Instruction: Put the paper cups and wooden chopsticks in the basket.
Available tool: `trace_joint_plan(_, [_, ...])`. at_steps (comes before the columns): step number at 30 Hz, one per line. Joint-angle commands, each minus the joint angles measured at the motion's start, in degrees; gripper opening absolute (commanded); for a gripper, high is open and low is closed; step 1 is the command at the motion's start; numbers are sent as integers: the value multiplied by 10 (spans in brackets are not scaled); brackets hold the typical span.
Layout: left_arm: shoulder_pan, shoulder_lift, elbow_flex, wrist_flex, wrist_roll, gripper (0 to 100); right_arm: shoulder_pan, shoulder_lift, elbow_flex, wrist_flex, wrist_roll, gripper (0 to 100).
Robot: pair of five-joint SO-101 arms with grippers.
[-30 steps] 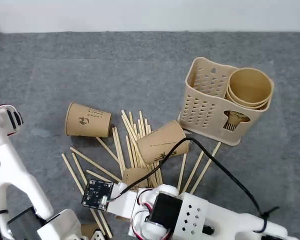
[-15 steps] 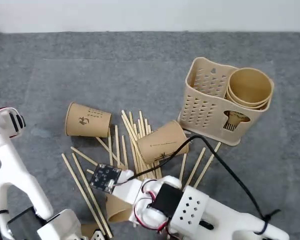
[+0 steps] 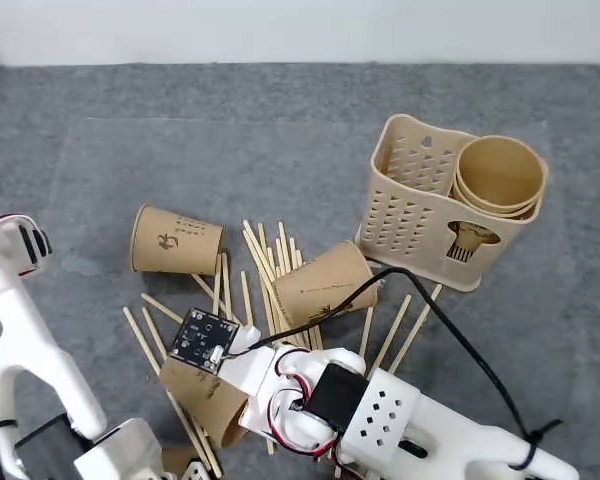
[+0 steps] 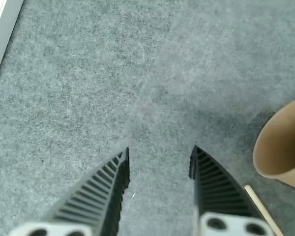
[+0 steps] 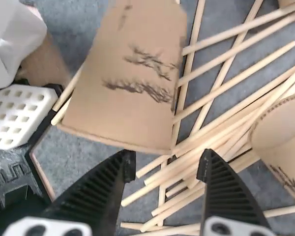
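Paper cups, loose count: three. Left cup (image 3: pixel 175 240) lies on its side left of centre, middle cup (image 3: pixel 325 285) on its side at centre over the sticks, and lower cup (image 3: pixel 205 395) is tipped at lower left against the right arm. A cup stack (image 3: pixel 498 175) shows at least two nested rims, upright in the right-hand compartment of the one basket (image 3: pixel 415 215) at upper right.

Chopsticks (image 3: pixel 270 290) are fanned across the centre, well over a dozen. No exact count is possible, since many cross each other or run under the cups and the arm.

Right tool (image 5: pixel 163 162) has its jaws spread wide and grips nothing. The lower cup (image 5: pixel 128 83) is just past its tips, lying over sticks. Another cup (image 5: pixel 280 132) is cut off at the frame edge.

Left tool (image 4: pixel 160 151) is also open and holds nothing, with bare grey desk (image 4: pixel 88 73) under it. Nearby are a cup mouth (image 4: pixel 285 157), cut by the frame so I can't tell which cup, and one stick end (image 4: pixel 263 209).

A brown bit (image 3: pixel 183 460) at the bottom edge is too hidden to identify.

Also on the desk (image 3: pixel 40 100) is a clear sheet (image 3: pixel 230 150) under everything. A black cable (image 3: pixel 460 345) loops off the right arm, and its wrist board (image 3: pixel 200 340) covers the tool in the high view. The white left arm (image 3: pixel 20 330) is at the left edge.
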Motion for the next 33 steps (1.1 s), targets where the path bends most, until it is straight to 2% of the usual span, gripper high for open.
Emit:
trace_joint_plan(1, [-3, -23, -3, -11, -5, 199, 6, -5, 2, -10, 2, 216])
trace_joint_plan(9, [-3, -23, -3, -9, -4, 199, 6, -9, 51, -79, 5, 216])
trace_joint_plan(13, [-3, -23, -3, -9, -4, 199, -5, -10, 51, -79, 8, 216])
trace_joint_plan(17, [-3, -23, -3, -9, -4, 199, -22, -11, 18, -6, 39, 216])
trace_joint_plan(21, [-3, -23, -3, -11, -4, 199, -26, -11, -53, 80, 39, 216])
trace_joint_plan(27, [-3, -23, -3, -11, -4, 199, -111, -7, -75, 102, 36, 216])
trace_joint_plan(30, [-3, -23, -3, -10, -4, 199, -145, -5, -75, 69, 25, 216])
trace_joint_plan(33, [-3, -23, -3, -9, -4, 199, -148, -4, -61, 25, 22, 216])
